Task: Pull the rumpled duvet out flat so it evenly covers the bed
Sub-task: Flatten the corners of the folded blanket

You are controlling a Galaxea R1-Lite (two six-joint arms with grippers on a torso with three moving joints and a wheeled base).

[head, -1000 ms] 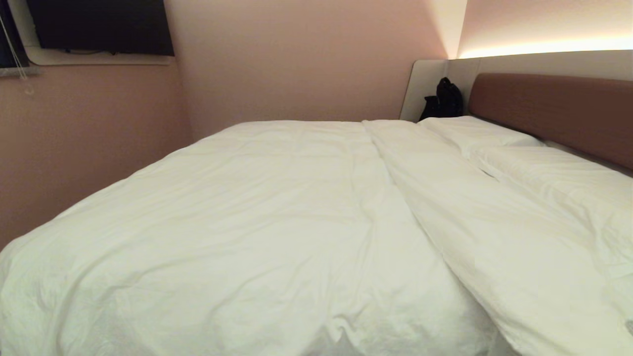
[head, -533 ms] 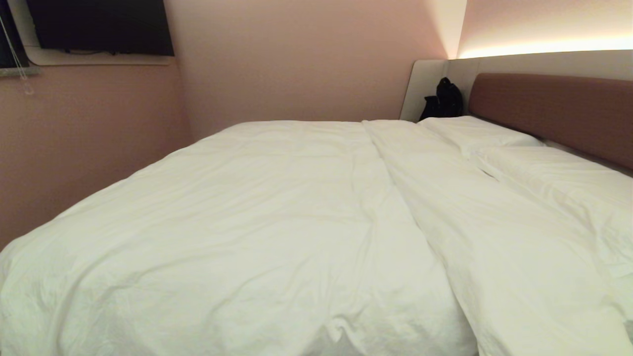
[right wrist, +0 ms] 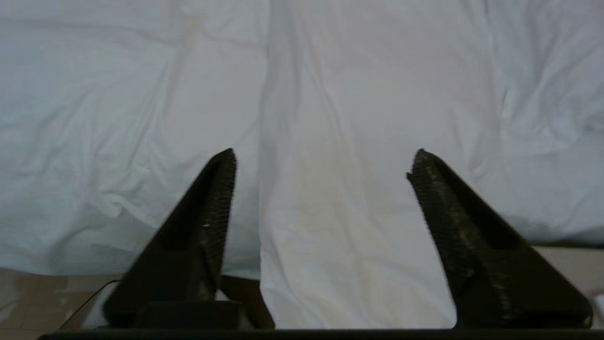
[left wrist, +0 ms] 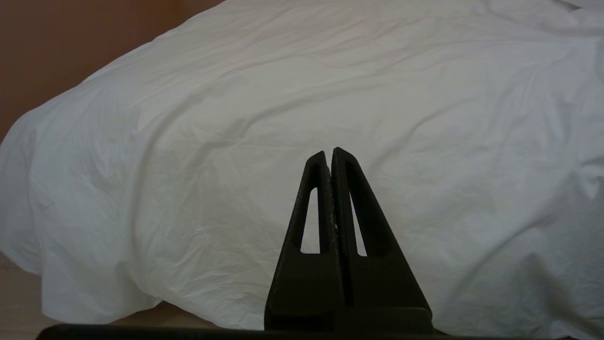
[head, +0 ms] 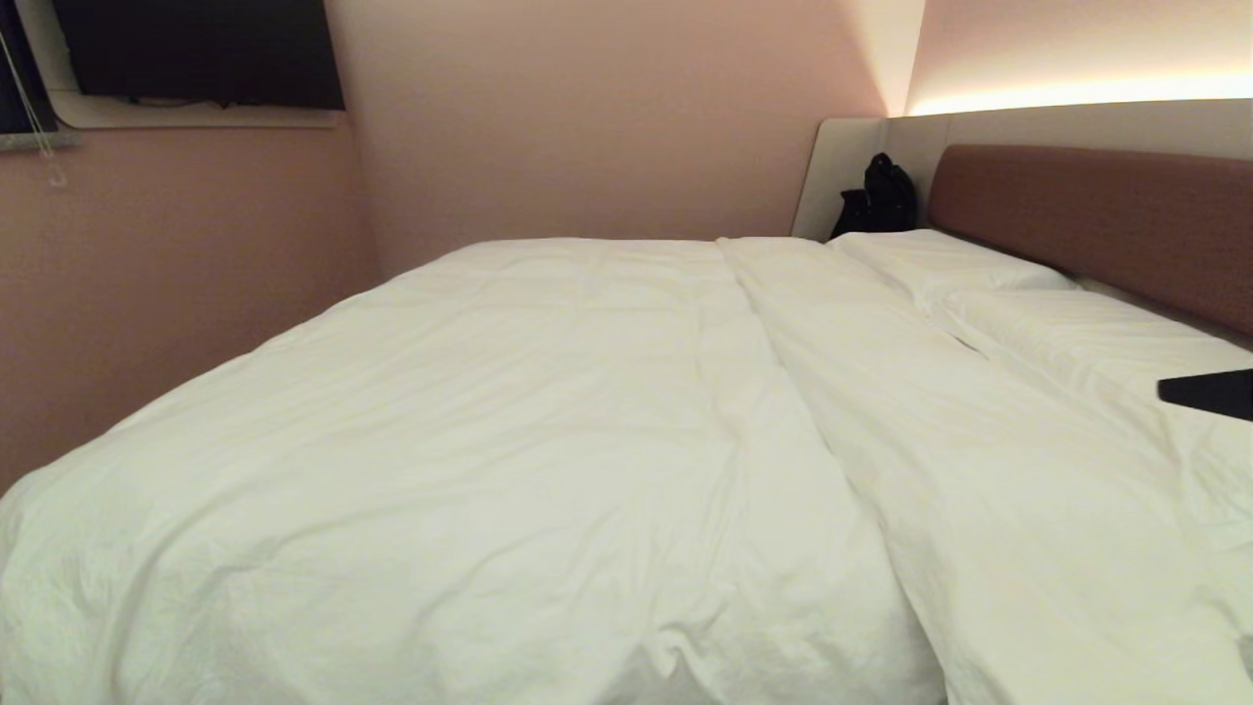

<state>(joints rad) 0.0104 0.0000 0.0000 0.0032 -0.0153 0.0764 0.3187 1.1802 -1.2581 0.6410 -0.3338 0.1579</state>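
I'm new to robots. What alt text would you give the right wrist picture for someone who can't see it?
Two dark ridged fingers of the robot's right tool stand wide apart, holding nothing, above a creased white duvet that hangs over the edge of the bed. A strip of pale floor shows below the duvet's edge.

Bed (head: 1096, 211) base hidden under duvet (head: 509, 441)

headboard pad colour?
Brown, plain, no pattern: the headboard shows best in the head view, behind the pillows.
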